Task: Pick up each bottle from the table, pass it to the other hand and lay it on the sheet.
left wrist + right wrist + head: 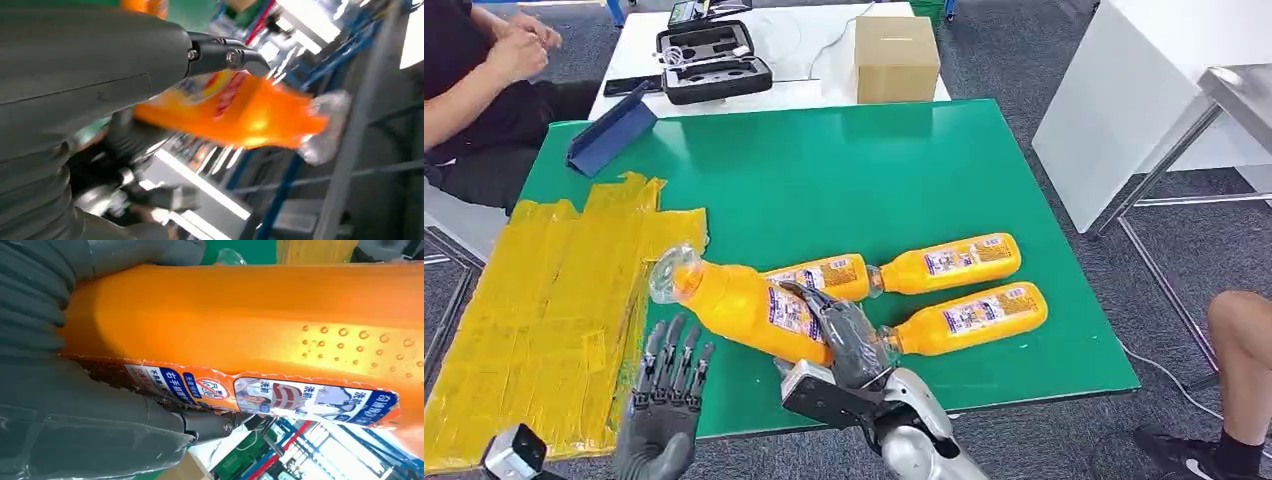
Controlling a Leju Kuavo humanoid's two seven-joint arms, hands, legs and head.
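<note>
We are handing over a bottle (pixel 744 305) in mid-air, so the step in hand, as we judge it, is the pass from right to left. Our right hand (pixel 844 340) is gripping the orange bottle around its labelled lower body, with the clear cap end pointing toward the tabletop's left edge and tilted slightly up. Our left hand (pixel 669 385) is moving just below and beside that cap end, holding nothing, its fingers straight and spread apart.

To do this well, we are thinking the left hand should come up under the bare orange shoulder between the cap and the label, well clear of the right hand's fingers, and close fully before the right lets go (the plastic looks rounded, so a loose wrap could let it roll). Keeping the bottle near level through the exchange should make the later lay-down easier.

The yellow sheet (pixel 544 300) is covering the tabletop's left side, reaching its near-left corner, and the held bottle's cap is hanging just over the sheet's right border. Three more bottles (pixel 969 320) are lying on the green tabletop (pixel 844 170) toward its near-right corner, just behind and beside the right hand; we cannot tell whether the held bottle is touching the nearest of them.

In the right wrist view a finger is pressing along the label edge, the bottle's body (pixel 240 320) sitting snug against the palm.
</note>
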